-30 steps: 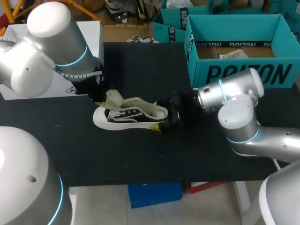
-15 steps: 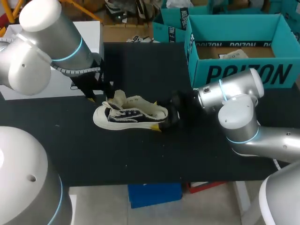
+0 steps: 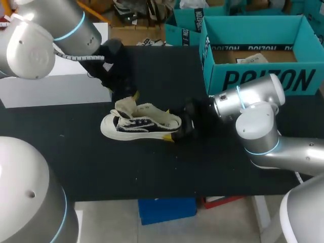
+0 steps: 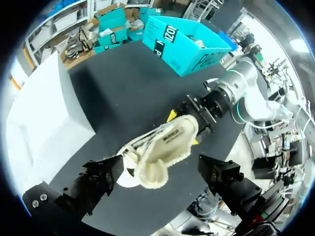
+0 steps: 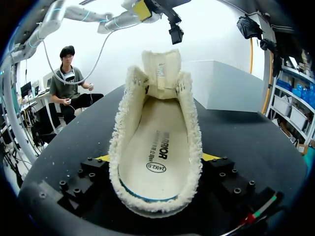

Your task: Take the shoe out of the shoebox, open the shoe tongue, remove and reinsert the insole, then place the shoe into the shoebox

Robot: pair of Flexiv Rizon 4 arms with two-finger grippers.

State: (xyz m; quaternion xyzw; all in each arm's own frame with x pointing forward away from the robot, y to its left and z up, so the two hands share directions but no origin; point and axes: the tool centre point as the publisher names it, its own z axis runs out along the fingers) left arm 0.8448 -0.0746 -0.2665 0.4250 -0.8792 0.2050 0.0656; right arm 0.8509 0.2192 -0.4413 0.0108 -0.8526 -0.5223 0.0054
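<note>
Between the fingers of the right gripper (image 5: 157,158) the heel of the shoe (image 5: 191,129) is pinched, and the tongue (image 5: 161,73) stands open. The left gripper (image 4: 161,166), spread above, should probably next pull out the insole (image 5: 152,142).

Left arm (image 3: 48,30) and right arm (image 3: 255,119): rounded silver-grey housings, each joint marked by a thin light-blue ring. A ribbed grey cable (image 3: 76,57) runs along the left wrist. Left claw (image 4: 161,169) and right claw (image 5: 157,164): black finger blocks, visible screw heads, yellow tips.
</note>
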